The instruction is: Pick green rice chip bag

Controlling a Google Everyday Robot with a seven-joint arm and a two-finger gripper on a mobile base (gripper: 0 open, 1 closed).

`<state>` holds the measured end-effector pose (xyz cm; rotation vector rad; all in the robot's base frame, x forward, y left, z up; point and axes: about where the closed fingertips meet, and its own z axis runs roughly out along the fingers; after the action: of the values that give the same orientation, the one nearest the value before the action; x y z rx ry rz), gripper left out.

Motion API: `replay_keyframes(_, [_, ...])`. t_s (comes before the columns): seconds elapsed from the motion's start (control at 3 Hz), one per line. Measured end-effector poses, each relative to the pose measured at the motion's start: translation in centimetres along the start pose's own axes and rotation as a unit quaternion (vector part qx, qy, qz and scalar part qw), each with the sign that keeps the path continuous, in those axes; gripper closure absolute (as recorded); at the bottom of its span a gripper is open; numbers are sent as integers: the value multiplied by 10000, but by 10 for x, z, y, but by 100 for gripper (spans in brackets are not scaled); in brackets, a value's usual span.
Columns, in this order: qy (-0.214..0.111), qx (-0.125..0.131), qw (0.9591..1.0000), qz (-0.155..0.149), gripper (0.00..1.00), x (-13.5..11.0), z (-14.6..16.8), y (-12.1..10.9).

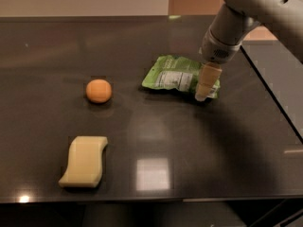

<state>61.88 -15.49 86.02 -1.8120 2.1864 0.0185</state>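
Observation:
The green rice chip bag [176, 74] lies flat on the dark table [189, 145], right of centre, its white label panel facing up. My gripper [202, 94] hangs from the grey arm that comes in from the upper right. Its cream fingers point down over the bag's right end, with the tips at the bag's near right edge, close to the table top. The fingers cover part of that end of the bag.
An orange ball [98, 90] sits to the left of the bag. A pale yellow sponge [84, 161] lies at the front left. The table's right edge runs diagonally close behind the arm, with a second dark surface [279, 74] beyond it.

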Motion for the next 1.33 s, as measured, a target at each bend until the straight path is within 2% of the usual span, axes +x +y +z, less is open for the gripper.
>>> replay_keyframes(0.33, [16,-38,10000,56,19,-4,6,-2])
replay_keyframes(0.67, [15,-96,9999,70,42,-8,9,-1])
replay_keyframes(1.33, [92,-176,9998,-77,88,-15,0,8])
